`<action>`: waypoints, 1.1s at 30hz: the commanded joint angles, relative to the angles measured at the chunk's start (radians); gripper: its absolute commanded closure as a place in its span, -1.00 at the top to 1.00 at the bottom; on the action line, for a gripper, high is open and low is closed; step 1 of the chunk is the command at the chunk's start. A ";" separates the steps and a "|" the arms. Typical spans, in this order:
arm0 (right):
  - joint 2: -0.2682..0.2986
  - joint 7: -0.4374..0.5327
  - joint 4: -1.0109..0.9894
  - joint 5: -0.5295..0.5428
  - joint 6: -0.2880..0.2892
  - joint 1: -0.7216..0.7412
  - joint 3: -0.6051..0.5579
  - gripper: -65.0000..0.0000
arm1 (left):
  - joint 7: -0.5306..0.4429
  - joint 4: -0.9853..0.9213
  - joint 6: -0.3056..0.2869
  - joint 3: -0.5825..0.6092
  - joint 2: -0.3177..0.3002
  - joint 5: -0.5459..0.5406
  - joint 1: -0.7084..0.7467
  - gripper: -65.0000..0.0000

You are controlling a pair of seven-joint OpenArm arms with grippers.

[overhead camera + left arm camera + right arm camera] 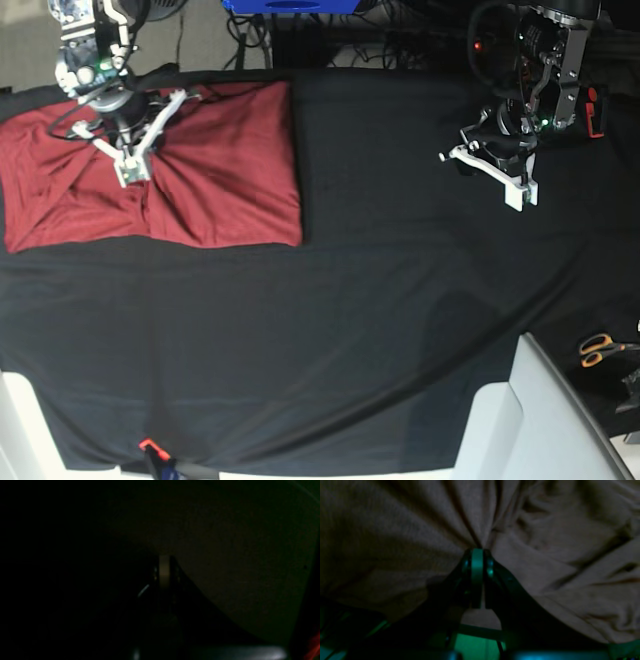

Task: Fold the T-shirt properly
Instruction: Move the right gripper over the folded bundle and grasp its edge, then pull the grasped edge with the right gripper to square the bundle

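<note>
Near edge: bare black tablecloth point(330, 330), orange-handled scissors point(598, 348) at the base view's right. Farther, at its left — the T-shirt point(220, 170), brick-red, folded to a rough rectangle, long axis running left-right across the table, creases radiating from one pinch. Right gripper point(133, 172) is clamped there; the right wrist view shows the closed fingers biting gathered cloth point(520, 530). Left gripper point(520, 195) — closed, empty, above bare tablecloth; its wrist view is nearly black.

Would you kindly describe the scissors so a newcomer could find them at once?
Start from the black tablecloth covering the table in the base view and follow its edge to the lower right. There, beyond the cloth, lie small orange-handled scissors, the only orange-handled tool there.
</note>
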 commanded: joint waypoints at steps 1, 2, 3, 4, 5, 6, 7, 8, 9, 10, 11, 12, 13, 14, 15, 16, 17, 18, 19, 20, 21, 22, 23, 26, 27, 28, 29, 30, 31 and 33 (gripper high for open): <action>0.008 0.000 0.019 0.001 -0.003 0.001 0.010 -1.00 | -0.014 0.012 -0.003 -0.004 -0.013 -0.003 -0.008 -1.00; 0.008 -0.016 0.019 0.001 -0.003 0.001 0.013 -1.00 | -0.014 0.012 -0.003 -0.003 -0.013 -0.003 -0.009 -1.00; 0.008 -0.024 0.019 0.001 -0.003 0.001 0.013 -1.00 | -0.014 0.012 -0.003 -0.001 -0.013 -0.003 -0.009 -1.00; 0.008 -0.029 0.019 0.001 -0.003 0.001 0.013 -1.00 | -0.014 0.012 -0.003 -0.001 -0.013 -0.003 -0.009 -1.00; 0.008 -0.030 0.017 0.001 -0.003 0.001 0.011 -1.00 | -0.014 0.012 -0.003 0.001 -0.013 -0.003 -0.009 -1.00; 0.008 -0.032 0.017 0.001 -0.003 0.001 0.011 -1.00 | -0.014 0.012 -0.003 0.001 -0.013 -0.003 -0.009 -1.00; 0.008 -0.032 0.016 0.001 -0.003 0.001 0.008 -1.00 | -0.014 0.012 -0.003 0.001 -0.013 -0.003 -0.009 -1.00; 0.008 -0.032 0.013 0.001 -0.003 0.001 0.006 -1.00 | -0.014 0.012 -0.003 0.001 -0.013 -0.003 -0.009 -1.00; 0.008 -0.032 0.011 0.001 -0.003 0.001 0.005 -1.00 | -0.014 0.012 -0.003 -0.001 -0.013 -0.003 -0.009 -1.00; 0.008 -0.032 0.011 0.001 -0.003 0.000 0.003 -1.00 | -0.014 0.012 -0.003 -0.003 -0.013 -0.003 -0.009 -1.00; 0.008 -0.032 0.011 0.001 -0.003 0.000 0.003 -1.00 | -0.014 0.012 -0.003 -0.006 -0.013 -0.003 -0.009 -1.00; 0.008 -0.033 0.011 0.001 -0.003 0.000 0.003 -1.00 | -0.014 0.010 -0.003 -0.006 -0.013 -0.003 -0.008 -1.00; 0.006 -0.033 0.011 0.003 -0.003 0.000 0.003 -1.00 | -0.014 0.010 -0.003 -0.007 -0.013 -0.003 -0.008 -1.00; 0.006 -0.035 0.011 0.014 -0.003 0.000 0.003 -1.00 | -0.014 0.010 -0.003 -0.007 -0.013 -0.003 -0.008 -1.00; 0.006 -0.042 0.011 0.043 -0.003 0.000 0.003 -0.99 | -0.014 0.010 -0.003 -0.007 -0.013 -0.003 -0.008 -1.00; 0.006 -0.070 0.011 0.083 -0.003 0.000 0.006 -0.97 | -0.014 0.010 -0.003 -0.007 -0.013 -0.003 -0.008 -1.00; 0.008 -0.099 0.016 0.119 -0.003 0.003 0.010 -0.89 | -0.014 0.010 -0.003 -0.007 -0.013 -0.003 -0.008 -1.00; 0.008 -0.118 0.019 0.144 -0.003 0.003 0.010 -0.79 | -0.014 0.010 -0.003 -0.007 -0.013 -0.003 -0.008 -1.00; 0.008 -0.125 0.023 0.155 -0.003 0.003 0.010 -0.67 | -0.014 0.010 -0.003 -0.007 -0.013 -0.003 -0.008 -1.00; 0.008 -0.125 0.034 0.155 -0.004 0.003 0.010 -0.53 | -0.014 0.010 -0.003 -0.007 -0.013 -0.003 -0.009 -1.00; 0.008 -0.125 0.043 0.155 -0.004 0.001 0.010 -0.43 | -0.014 0.010 -0.003 -0.007 -0.013 -0.003 -0.009 -1.00; 0.008 -0.125 0.056 0.155 -0.007 0.001 0.010 -0.34 | -0.014 0.010 -0.003 -0.007 -0.013 -0.003 -0.009 -1.00; 0.008 -0.125 0.068 0.155 -0.009 0.001 0.011 -0.28 | -0.014 0.010 -0.003 -0.007 -0.013 -0.003 -0.009 -1.00; 0.008 -0.125 0.114 0.153 -0.035 0.003 0.013 -0.25 | -0.014 0.010 -0.003 -0.007 -0.013 -0.003 -0.009 -1.00; 0.008 -0.124 0.134 0.153 -0.064 0.007 0.013 -0.25 | -0.014 0.010 -0.003 -0.007 -0.013 -0.001 -0.008 -1.00; 0.008 -0.124 0.146 0.153 -0.081 0.015 0.010 -0.24 | -0.014 0.010 -0.003 -0.007 -0.013 0.006 -0.006 -1.00; 0.009 -0.124 0.154 0.153 -0.087 0.041 0.005 -0.24 | -0.014 0.010 -0.003 -0.007 -0.013 0.023 -0.006 -1.00; 0.009 -0.125 0.151 0.153 -0.087 0.066 0.003 -0.25 | -0.014 0.010 -0.003 -0.003 -0.011 0.045 -0.006 -1.00; 0.009 -0.125 0.137 0.153 -0.087 0.099 0.003 -0.25 | -0.014 0.010 -0.003 0.001 -0.007 0.072 -0.005 -1.00; 0.009 -0.128 0.091 0.153 -0.087 0.171 0.002 -0.25 | -0.014 0.010 -0.003 0.001 -0.002 0.114 -0.003 -1.00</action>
